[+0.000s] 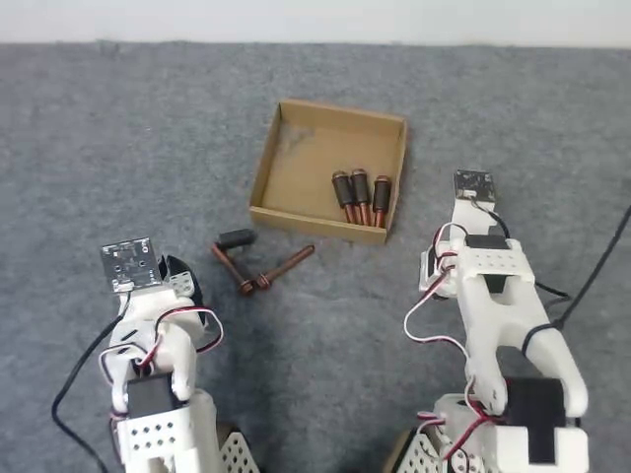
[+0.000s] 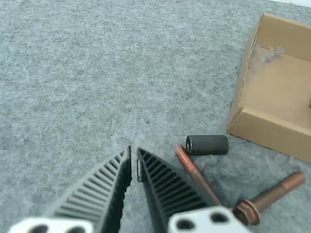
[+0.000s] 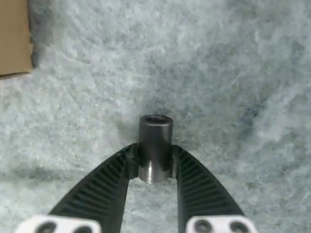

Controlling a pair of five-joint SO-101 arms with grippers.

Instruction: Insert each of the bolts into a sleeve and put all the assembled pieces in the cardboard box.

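Note:
My right gripper (image 3: 154, 162) is partly open around a black sleeve (image 3: 155, 143) on the grey carpet, just right of the cardboard box (image 1: 296, 163). Three assembled pieces (image 1: 361, 197) lie inside the box by its right wall. A loose black sleeve (image 2: 207, 144) lies on the carpet in front of the box, with two copper bolts beside it: one (image 2: 197, 174) close to the sleeve, the other (image 2: 269, 196) farther right. My left gripper (image 2: 134, 154) is shut with nothing in it, a short way left of the sleeve and bolts.
Grey carpet covers the whole table. The box's near wall (image 2: 265, 133) stands just beyond the loose sleeve. A corner of the box (image 3: 13, 39) sits close to my right gripper. Both arm bases stand at the front edge.

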